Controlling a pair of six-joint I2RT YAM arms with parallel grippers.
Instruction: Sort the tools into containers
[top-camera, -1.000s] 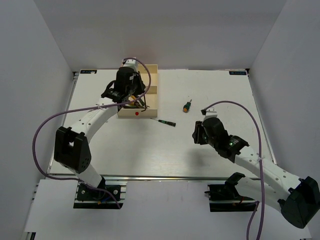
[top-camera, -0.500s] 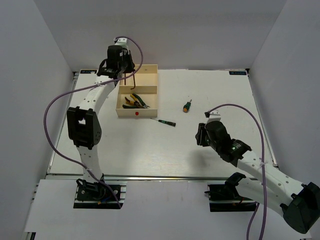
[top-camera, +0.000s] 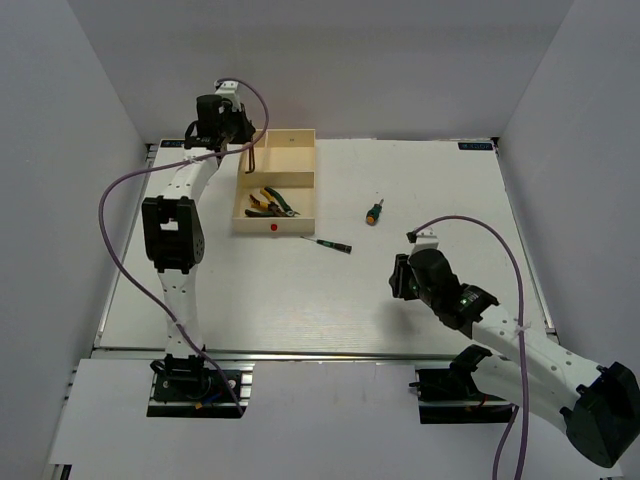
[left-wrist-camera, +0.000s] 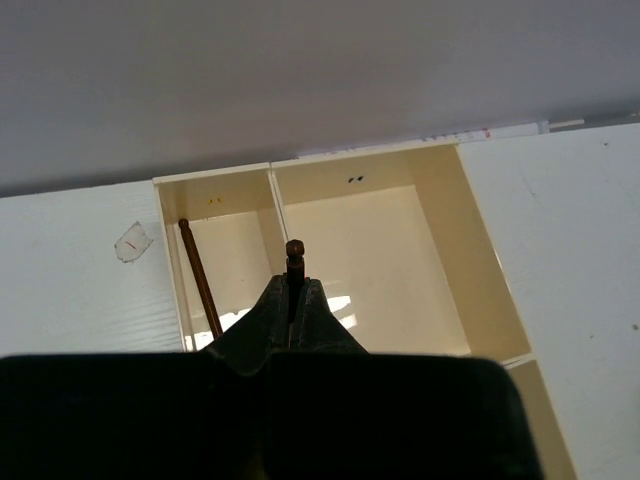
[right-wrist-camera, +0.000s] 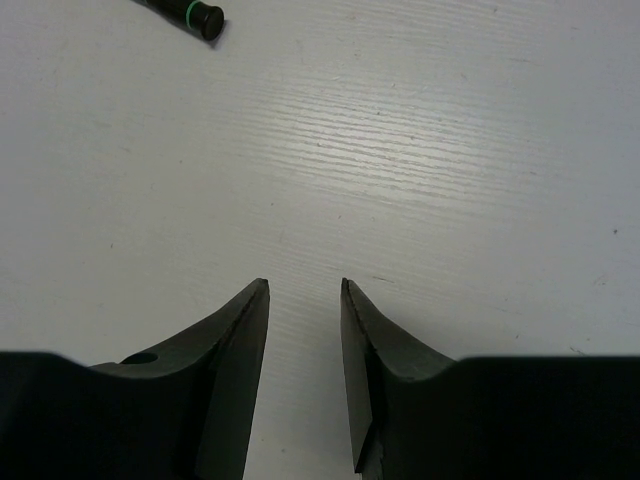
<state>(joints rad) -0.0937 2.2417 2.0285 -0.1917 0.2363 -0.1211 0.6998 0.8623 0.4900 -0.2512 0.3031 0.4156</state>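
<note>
My left gripper (left-wrist-camera: 293, 290) is clamped on a hex key (left-wrist-camera: 294, 250) above the tray's (left-wrist-camera: 465, 250) far compartments. A second hex key (left-wrist-camera: 200, 280) lies in the far-left one, and pliers (top-camera: 270, 203) lie in the near one. My right gripper (right-wrist-camera: 303, 288) has its jaws apart over the table (right-wrist-camera: 450, 150), with a thin screwdriver (right-wrist-camera: 190, 12) to its far left.

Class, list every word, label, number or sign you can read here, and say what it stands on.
No text is readable.
Two dark labels at the table far corners: too small to read.
Red print on the table's far edge: blurred.
Red dot on the tray rim: plain mark, no lettering.
</note>
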